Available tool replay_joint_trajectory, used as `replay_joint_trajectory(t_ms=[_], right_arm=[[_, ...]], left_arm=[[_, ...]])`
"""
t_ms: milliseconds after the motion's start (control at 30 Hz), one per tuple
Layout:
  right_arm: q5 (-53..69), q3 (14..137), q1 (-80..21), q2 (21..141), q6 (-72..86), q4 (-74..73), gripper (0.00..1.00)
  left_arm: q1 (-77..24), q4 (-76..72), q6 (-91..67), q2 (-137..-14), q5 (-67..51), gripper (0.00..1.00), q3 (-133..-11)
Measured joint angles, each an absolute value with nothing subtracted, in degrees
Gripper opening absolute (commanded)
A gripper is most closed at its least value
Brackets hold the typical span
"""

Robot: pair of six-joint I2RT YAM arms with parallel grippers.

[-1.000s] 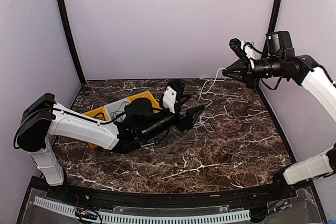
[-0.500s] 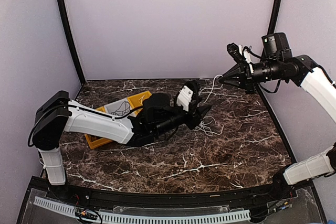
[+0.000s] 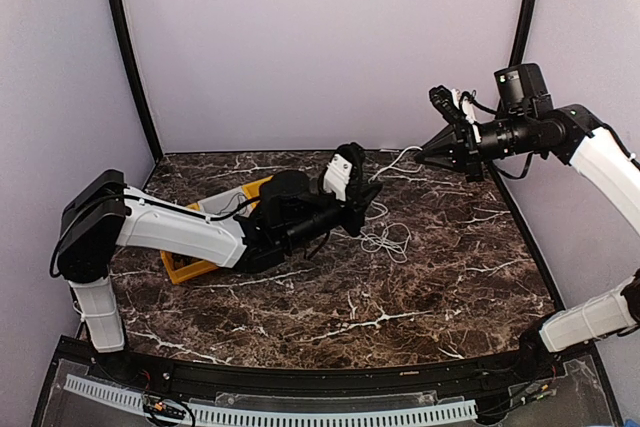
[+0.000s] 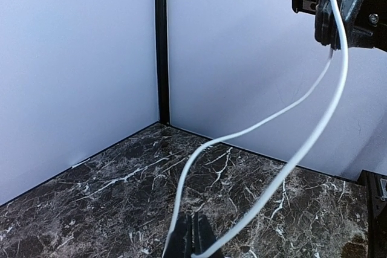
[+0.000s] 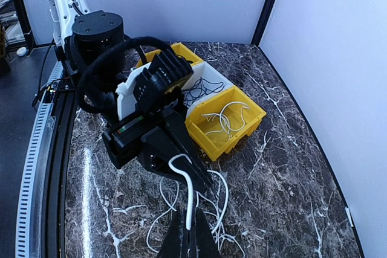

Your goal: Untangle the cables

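Note:
The cables are thin white cords. One white cable (image 3: 392,159) runs slack between my two grippers, and a loose white tangle (image 3: 385,239) lies on the marble below them. My left gripper (image 3: 372,190) reaches in low from the left and is shut on this white cable (image 4: 290,161) at its tips (image 4: 195,225). The cable arcs up to my right gripper (image 4: 338,25). Raised at the back right, my right gripper (image 3: 418,155) is shut on the same cable (image 5: 189,191), which runs on from its tips (image 5: 192,225) to my left gripper. The left gripper (image 5: 202,179) lies just ahead.
A yellow bin (image 5: 227,143) holds white cords, and a white bin (image 5: 208,74) beside it holds black cords. Another yellow bin (image 3: 185,269) shows under the left arm. Grey walls and black corner posts (image 4: 161,46) close off the back and sides.
My left gripper moved to the cable and closed on it. My right gripper edged left, still shut. The white tangle slid slightly towards the near left.

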State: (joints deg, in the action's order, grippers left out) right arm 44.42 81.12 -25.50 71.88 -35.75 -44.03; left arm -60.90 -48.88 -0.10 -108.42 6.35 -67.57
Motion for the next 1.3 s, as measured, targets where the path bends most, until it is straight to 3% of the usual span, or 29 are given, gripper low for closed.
replay_joint_trajectory(t_ms=[333, 433, 500, 633, 967, 1200, 1300], right_arm=[[44.47, 81.12, -25.52, 72.42, -35.73, -43.99, 0.0], [44.49, 81.12, -25.52, 72.51, -35.73, -43.99, 0.0], [44.56, 81.12, -25.52, 72.51, -35.7, -43.99, 0.0], [44.56, 81.12, -25.58, 72.51, -35.7, -43.99, 0.0], [44.88, 81.14, -25.87, 72.53, -35.68, -43.99, 0.0], [44.99, 81.14, -25.87, 72.88, -35.48, -43.94, 0.0], [44.95, 81.1, -25.87, 73.32, -35.11, -43.55, 0.0]], left_arm=[[-60.84, -43.4, 0.01, -103.24, 7.62, 0.01, -67.18], [-60.62, -41.32, 0.25, -103.24, 7.64, 0.3, -67.18], [-60.58, -39.59, -0.05, -103.24, 7.66, 0.37, -67.42], [-60.47, -37.39, 0.12, -103.24, 8.05, 0.4, -67.59], [-59.16, -36.47, 1.3, -105.08, 4.45, 0.24, -71.26], [-57.54, -36.25, 2.7, -107.92, -4.54, 0.03, -74.39], [-57.41, -35.83, 3.07, -108.01, -8.08, 0.0, -74.72]])
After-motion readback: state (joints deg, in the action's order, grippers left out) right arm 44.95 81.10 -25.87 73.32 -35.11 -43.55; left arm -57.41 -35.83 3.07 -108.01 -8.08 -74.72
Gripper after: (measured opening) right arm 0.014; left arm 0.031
